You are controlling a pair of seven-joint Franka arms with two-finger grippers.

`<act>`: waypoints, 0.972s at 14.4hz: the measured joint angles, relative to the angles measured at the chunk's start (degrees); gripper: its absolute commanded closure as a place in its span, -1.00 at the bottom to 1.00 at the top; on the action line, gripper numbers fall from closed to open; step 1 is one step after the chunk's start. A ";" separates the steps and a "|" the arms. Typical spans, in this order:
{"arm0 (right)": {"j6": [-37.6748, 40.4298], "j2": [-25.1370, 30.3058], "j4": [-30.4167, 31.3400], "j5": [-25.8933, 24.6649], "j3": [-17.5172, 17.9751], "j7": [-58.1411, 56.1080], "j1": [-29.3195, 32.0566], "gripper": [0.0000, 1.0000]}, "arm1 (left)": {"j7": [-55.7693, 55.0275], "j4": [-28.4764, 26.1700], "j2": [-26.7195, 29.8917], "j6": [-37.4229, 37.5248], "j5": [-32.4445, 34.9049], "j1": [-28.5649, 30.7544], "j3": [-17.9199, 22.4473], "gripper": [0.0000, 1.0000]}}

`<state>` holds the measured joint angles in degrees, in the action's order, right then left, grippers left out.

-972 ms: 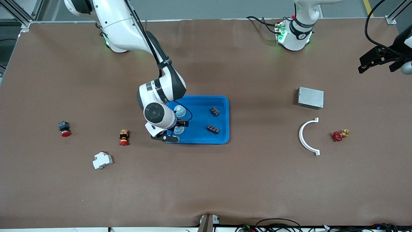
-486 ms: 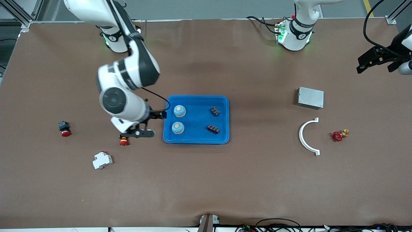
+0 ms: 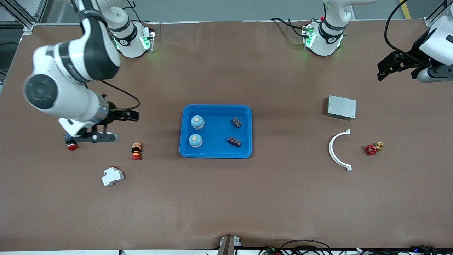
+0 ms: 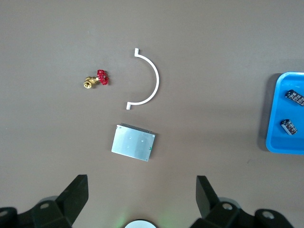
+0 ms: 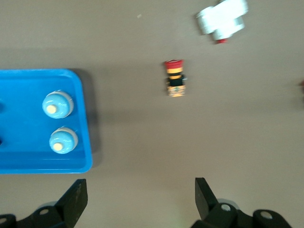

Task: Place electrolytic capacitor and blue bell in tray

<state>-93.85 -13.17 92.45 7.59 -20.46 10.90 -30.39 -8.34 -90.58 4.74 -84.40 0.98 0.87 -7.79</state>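
Front view: the bright-blue tray [image 3: 216,153] sits mid-surface with two blue bells [image 3: 197,122] and two dark electrolytic capacitors [image 3: 236,122] resting inside it. The right gripper [image 3: 106,126], jaws wide apart and holding nothing, hangs above the right arm's end of the surface, well apart from the tray; a red push button [image 3: 72,145] lies off to one side of it, farther from the tray, and an orange-and-red button [image 3: 136,150] sits between the gripper and the tray, with a white breaker [image 3: 112,176] nearby. The left gripper [image 3: 396,67], also spread and empty, waits over the left arm's end of the surface, with a grey metal box [image 3: 341,107], a white curved bracket [image 3: 336,150] and a red-handled valve [image 3: 373,148] lying below it, toward the camera

Left wrist view: between the open fingers [image 4: 73,195] lies the grey metal box [image 4: 134,143], then the white curved bracket [image 4: 151,80] and the red-handled valve [image 4: 97,79]; a corner of the tray [image 4: 275,142] with both capacitors [image 4: 288,127] shows off to one side

Right wrist view: the open fingers [image 5: 203,192] frame bare surface; the tray [image 5: 42,166] with both bells [image 5: 57,104] lies just to one side, while the orange-and-red button [image 5: 175,78] and the white breaker [image 5: 222,19] lie farther out
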 measured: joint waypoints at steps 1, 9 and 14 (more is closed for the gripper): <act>0.59 1.27 0.01 -0.39 -0.02 -1.00 1.27 -1.00 | -0.14 0.03 0.00 -0.01 0.00 0.00 -0.04 -1.00; 4.79 4.25 -3.91 -0.83 -0.11 -12.93 13.59 -1.00 | -0.15 1.02 0.38 0.78 0.00 0.19 -0.33 -1.00; 5.05 4.23 -5.26 -0.81 0.10 -14.02 15.95 -1.00 | -0.14 1.37 0.35 0.77 0.00 0.45 -0.29 -1.00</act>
<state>-88.80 -8.94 87.19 6.78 -20.36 -3.12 -14.44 -8.48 -89.21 5.09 -83.62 0.98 1.32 -8.08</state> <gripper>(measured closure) 0.000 0.000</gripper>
